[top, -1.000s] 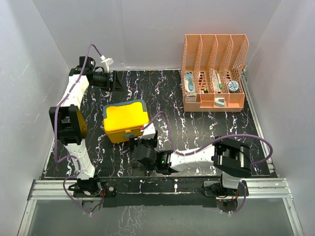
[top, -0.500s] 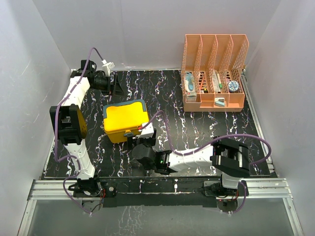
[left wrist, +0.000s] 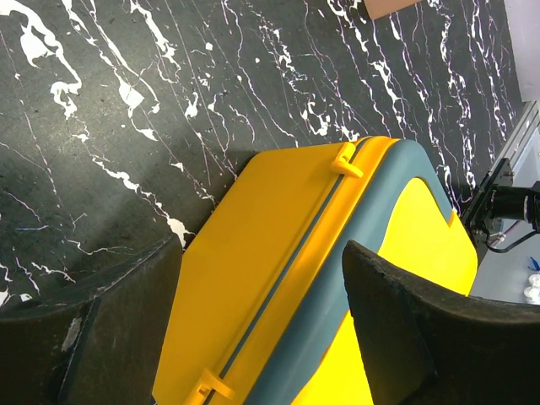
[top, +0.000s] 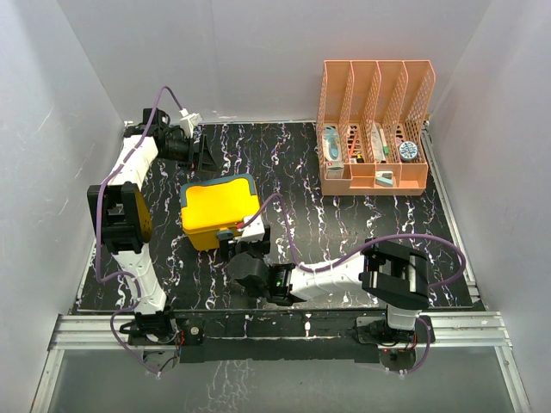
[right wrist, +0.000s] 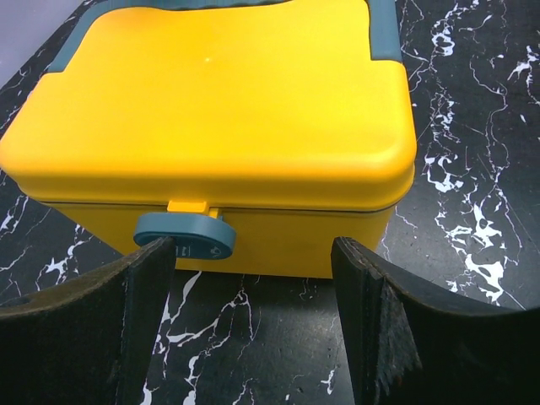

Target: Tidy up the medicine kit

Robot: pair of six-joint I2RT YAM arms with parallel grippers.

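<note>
The medicine kit [top: 219,209] is a yellow box with its lid closed and a teal rim, left of centre on the table. Its teal latch [right wrist: 185,244] faces my right gripper [right wrist: 253,316], which is open and empty just in front of the kit's near side; the left finger tip is close to the latch. In the top view the right gripper [top: 242,242] sits at the kit's front right corner. My left gripper [top: 205,153] is open and empty behind the kit; its wrist view looks down on the kit's hinged back edge [left wrist: 295,270].
An orange mesh file rack [top: 374,129] stands at the back right and holds several small medicine items. The table is black with white veins. White walls close in the left, back and right. The right arm lies low along the front edge.
My left gripper has come down slightly behind the kit. My right gripper has barely moved.
</note>
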